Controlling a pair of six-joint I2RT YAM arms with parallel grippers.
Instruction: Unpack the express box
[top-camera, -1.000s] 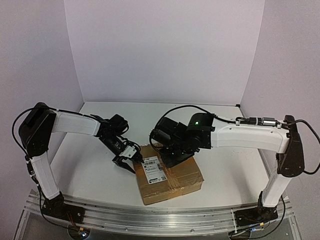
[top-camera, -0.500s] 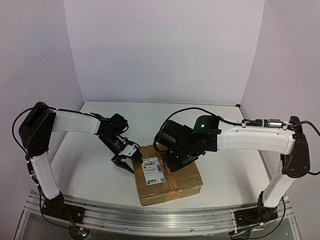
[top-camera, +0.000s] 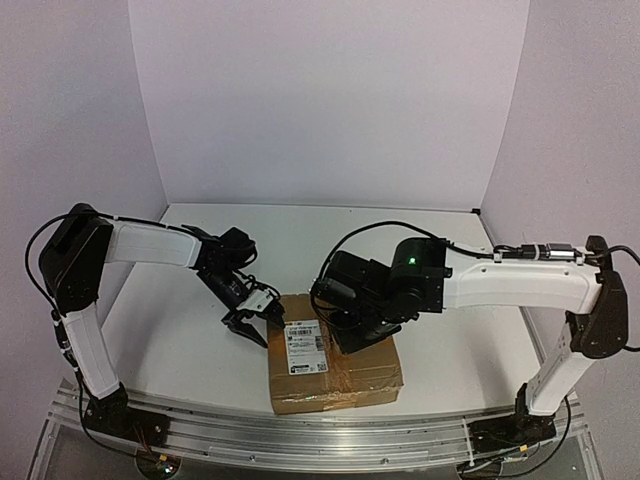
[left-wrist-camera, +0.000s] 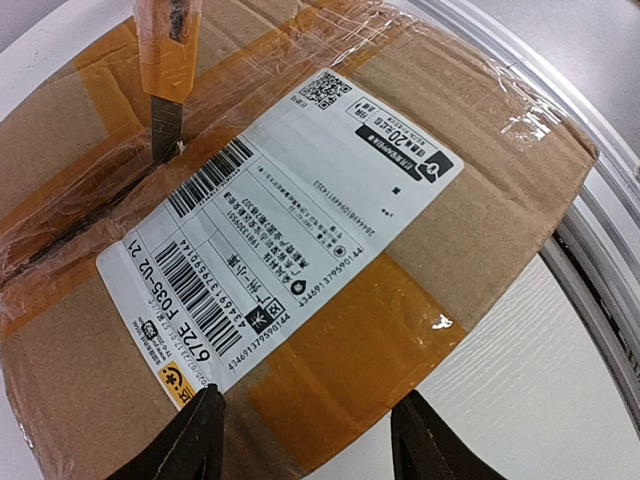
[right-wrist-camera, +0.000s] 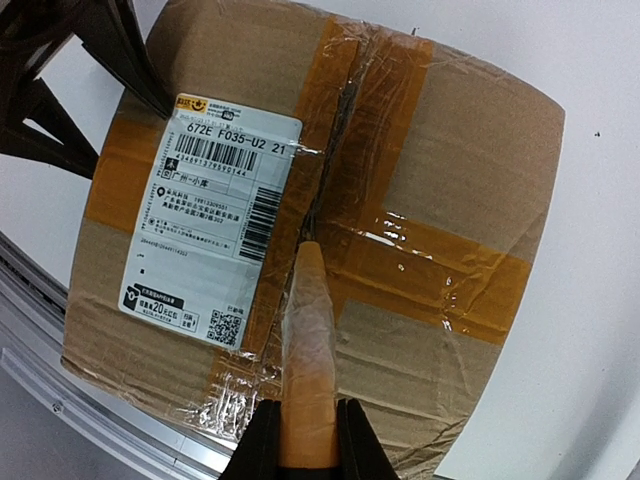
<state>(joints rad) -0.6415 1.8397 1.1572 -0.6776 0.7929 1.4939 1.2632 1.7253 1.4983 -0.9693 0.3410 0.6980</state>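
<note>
Top external view: one flat brown cardboard express box (top-camera: 340, 385) lies on the white worktop (top-camera: 180, 345), at 6 o'clock, close to the near edge. It is the only box. Its flaps are shut and taped down with shiny tan tape, so what is inside cannot be seen. Tape strips cross each other on the lid; I cannot count them well.

One white paper label with black bar codes (top-camera: 305, 347) is stuck on the lid, on its 9 o'clock side.

Two arms reach in. The left tool (top-camera: 255, 328) sits just beside the box's 10 o'clock corner. In the left wrist view its two black fingers (left-wrist-camera: 205, 440) stand apart with nothing between them, right at the box's edge by the label. I cannot tell if they touch the cardboard.

The right tool (right-wrist-camera: 306, 435) is over the middle of the box. Its fingers are pressed together on one slim orange utility knife (right-wrist-camera: 305, 350). The knife points at the taped line down the middle of the lid. In the left wrist view its grey blade tip touches the tape there, just beside the label's edge.
</note>
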